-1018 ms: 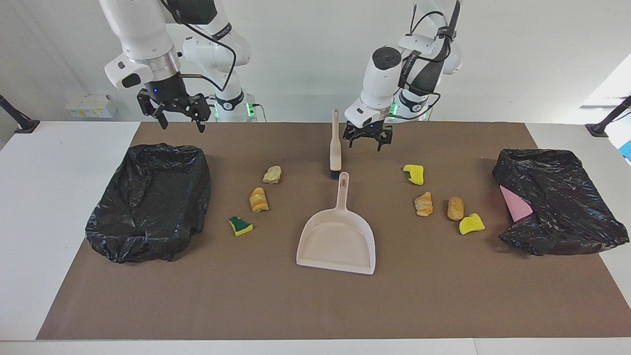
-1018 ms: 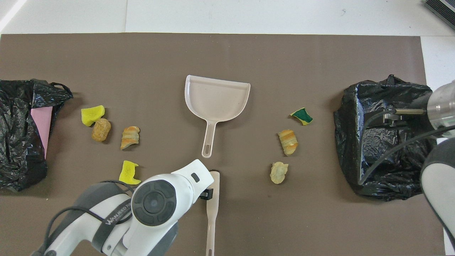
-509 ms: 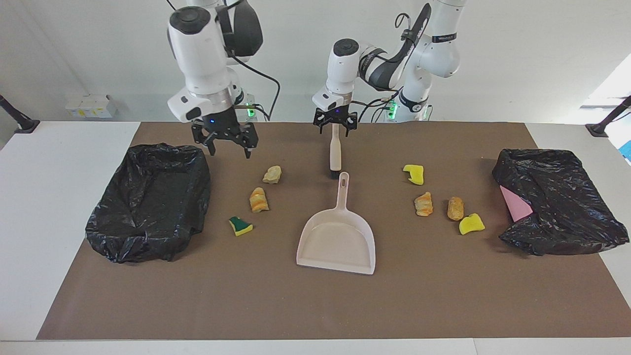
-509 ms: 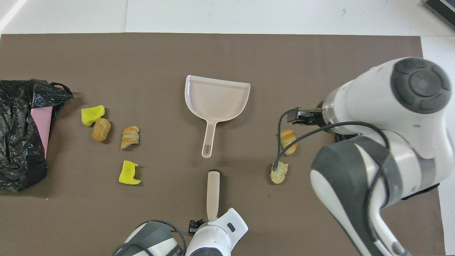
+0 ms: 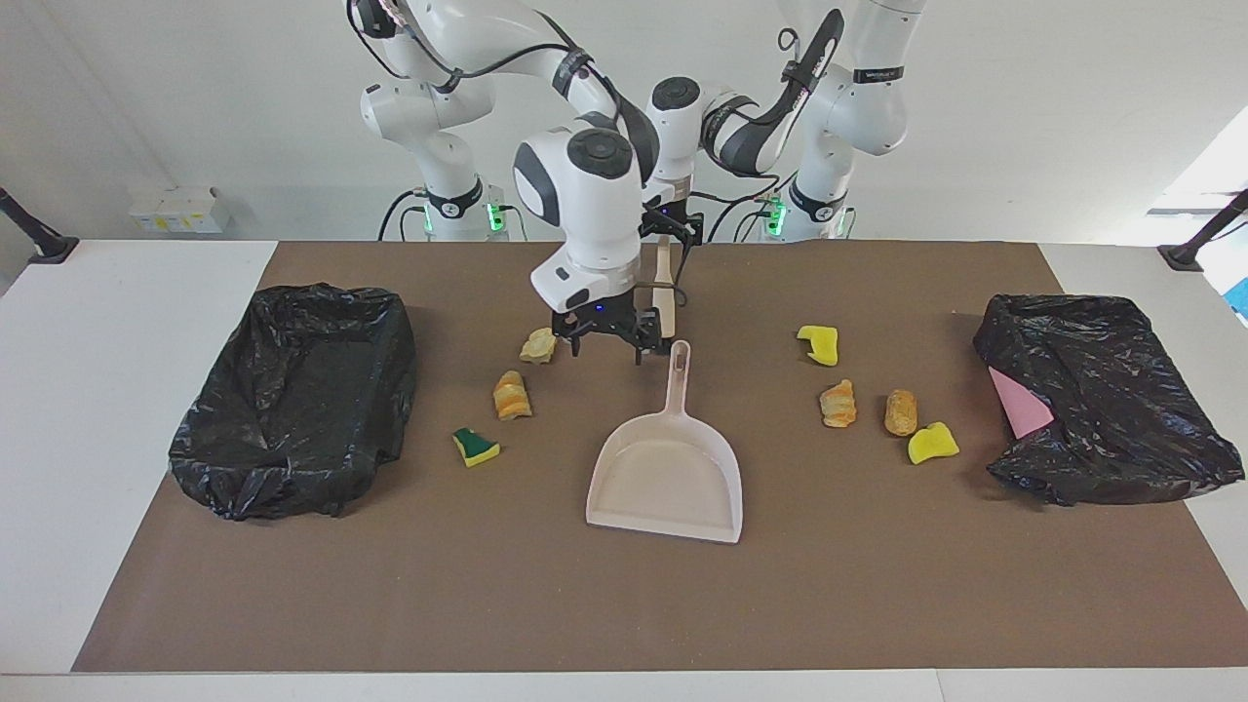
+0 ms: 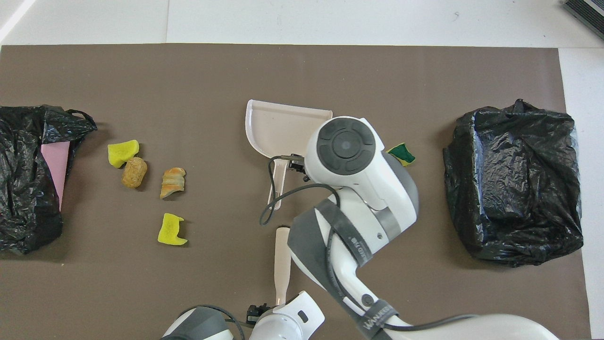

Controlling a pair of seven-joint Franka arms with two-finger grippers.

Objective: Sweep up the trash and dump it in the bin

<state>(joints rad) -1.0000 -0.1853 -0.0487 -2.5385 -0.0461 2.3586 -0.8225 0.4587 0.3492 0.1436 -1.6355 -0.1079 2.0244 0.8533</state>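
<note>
In the facing view, the beige plastic dustpan (image 5: pixel 666 478) lies flat on the brown mat (image 5: pixel 624 604). The right gripper (image 5: pixel 606 343) hangs beside the dustpan's handle, fingers spread, holding nothing. The left gripper (image 5: pixel 668 231) is at the top of the beige brush (image 5: pixel 663 292), nearer the robots than the dustpan; I cannot tell if its fingers clamp it. Small trash scraps (image 5: pixel 511 395) lie on both sides of the dustpan, each group between it and a black bag-lined bin (image 5: pixel 292 400).

In the overhead view, the right arm covers part of the dustpan (image 6: pixel 269 127). The brush (image 6: pixel 282 264) lies nearer the robots than the dustpan. Four scraps (image 6: pixel 172 182) show toward the left arm's end.
</note>
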